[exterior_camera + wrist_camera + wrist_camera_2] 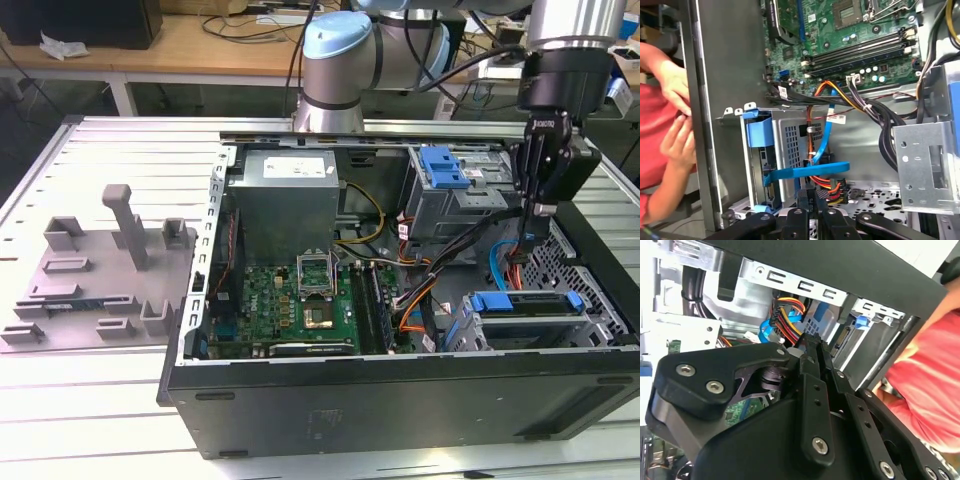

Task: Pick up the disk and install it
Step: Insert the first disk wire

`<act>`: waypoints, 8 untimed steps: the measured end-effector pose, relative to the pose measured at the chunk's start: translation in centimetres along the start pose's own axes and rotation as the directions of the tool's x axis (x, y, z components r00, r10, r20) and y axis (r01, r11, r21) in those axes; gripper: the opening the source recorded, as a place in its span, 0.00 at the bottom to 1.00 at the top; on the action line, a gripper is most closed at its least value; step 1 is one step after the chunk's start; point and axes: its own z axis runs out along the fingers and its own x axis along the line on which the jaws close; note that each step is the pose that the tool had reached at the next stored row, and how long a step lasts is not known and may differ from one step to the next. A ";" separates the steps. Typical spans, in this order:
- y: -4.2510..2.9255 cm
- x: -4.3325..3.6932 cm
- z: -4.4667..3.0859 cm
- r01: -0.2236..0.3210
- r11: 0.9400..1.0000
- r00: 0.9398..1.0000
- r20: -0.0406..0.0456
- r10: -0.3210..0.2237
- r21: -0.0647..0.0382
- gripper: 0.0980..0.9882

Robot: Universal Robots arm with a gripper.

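The disk (pixel 524 302) sits in the drive cage at the case's front corner on the exterior view's right, its blue carrier bracket along the top edge. In the first wrist view the disk's blue bracket (pixel 759 132) lines the open face of the grey cage (pixel 792 145). My gripper (pixel 536 238) hangs fingers-down just above and behind that cage, nearly shut with a cable connector between its fingers. In both wrist views the gripper (pixel 811 194) (pixel 813 343) points at the bundle of orange, yellow and blue cables behind the cage.
The open computer case (pixel 400 395) holds a green motherboard (pixel 300 300), a grey power supply (pixel 285 195) and a second bay with blue clips (pixel 443 165). A grey fixture plate (pixel 95 275) lies on the exterior view's left. A person's hands (pixel 675 115) hover just outside the case wall.
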 end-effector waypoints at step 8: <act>-0.26 1.90 0.38 0.002 1.000 0.998 0.066 -0.002 -0.009 0.08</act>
